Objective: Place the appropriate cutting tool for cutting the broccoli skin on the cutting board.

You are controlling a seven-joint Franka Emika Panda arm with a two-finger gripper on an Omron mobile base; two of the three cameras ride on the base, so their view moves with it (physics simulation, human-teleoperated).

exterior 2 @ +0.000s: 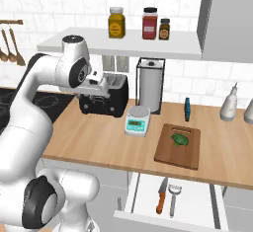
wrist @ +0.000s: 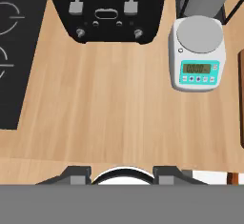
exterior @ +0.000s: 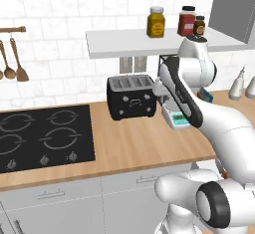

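The brown cutting board (exterior 2: 170, 152) lies on the counter right of the scale, and its edge also shows in the hand view (wrist: 241, 99). A small dark-green broccoli (exterior 2: 180, 139) rests on its far half. Below the counter a drawer (exterior 2: 197, 204) stands pulled out, holding a knife (exterior 2: 161, 196) with an orange handle beside a peeler (exterior 2: 173, 199). My gripper (wrist: 123, 174) hangs open above bare counter in front of the toaster, fingers wide apart with nothing between them. In the right base view the gripper (exterior 2: 98, 92) sits left of the board, near the toaster's front.
A black toaster (exterior: 130, 96) stands at the back, with a white and teal kitchen scale (exterior 2: 137, 121) to its right. A paper towel holder (exterior 2: 150, 85), a small blue object (exterior 2: 188, 108) and bottles (exterior 2: 229, 102) line the wall. The black hob (exterior: 45, 136) fills the left.
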